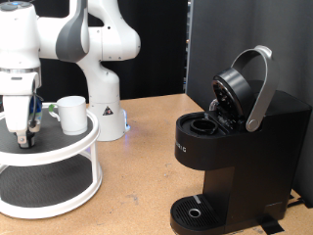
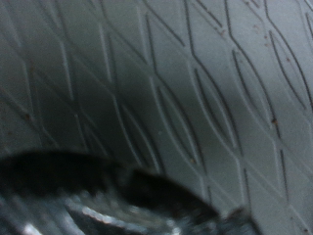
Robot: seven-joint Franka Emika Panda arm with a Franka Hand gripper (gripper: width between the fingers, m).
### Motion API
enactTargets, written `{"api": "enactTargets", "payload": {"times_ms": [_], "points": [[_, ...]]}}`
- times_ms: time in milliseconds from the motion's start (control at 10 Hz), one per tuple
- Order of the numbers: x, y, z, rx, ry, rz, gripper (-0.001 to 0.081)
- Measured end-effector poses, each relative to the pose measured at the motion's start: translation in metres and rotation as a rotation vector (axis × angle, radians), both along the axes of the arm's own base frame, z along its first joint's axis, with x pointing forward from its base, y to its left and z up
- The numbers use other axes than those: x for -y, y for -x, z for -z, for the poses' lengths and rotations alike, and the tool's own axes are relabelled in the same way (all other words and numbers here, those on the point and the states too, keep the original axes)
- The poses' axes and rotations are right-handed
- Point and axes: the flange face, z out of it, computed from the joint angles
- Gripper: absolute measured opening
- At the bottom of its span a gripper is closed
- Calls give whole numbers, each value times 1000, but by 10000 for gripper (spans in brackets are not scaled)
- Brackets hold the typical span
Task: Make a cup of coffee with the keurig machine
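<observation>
The white cup stands on the top tier of a white round two-tier stand at the exterior view's left. My gripper points straight down onto that tier, just to the exterior view's left of the cup, with its fingertips at a small dark coffee pod. The black keurig machine stands at the exterior view's right with its silver handle and lid raised, and the pod chamber is open. The wrist view shows the tier's dark patterned mat close up and a blurred dark shape at the frame edge.
The arm's white base stands behind the stand. The machine's round drip tray sits at its foot with nothing on it. A black backdrop rises behind the wooden table.
</observation>
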Motion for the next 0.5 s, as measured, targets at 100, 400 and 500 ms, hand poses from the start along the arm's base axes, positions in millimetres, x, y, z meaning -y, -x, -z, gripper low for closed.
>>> {"api": "enactTargets", "payload": {"times_ms": [100,400,500], "points": [[0,0,0,0,-1,1,549],[1,-1,-1,6,-3,5,476],[1,-1,-3,11,-11,5,476]]}}
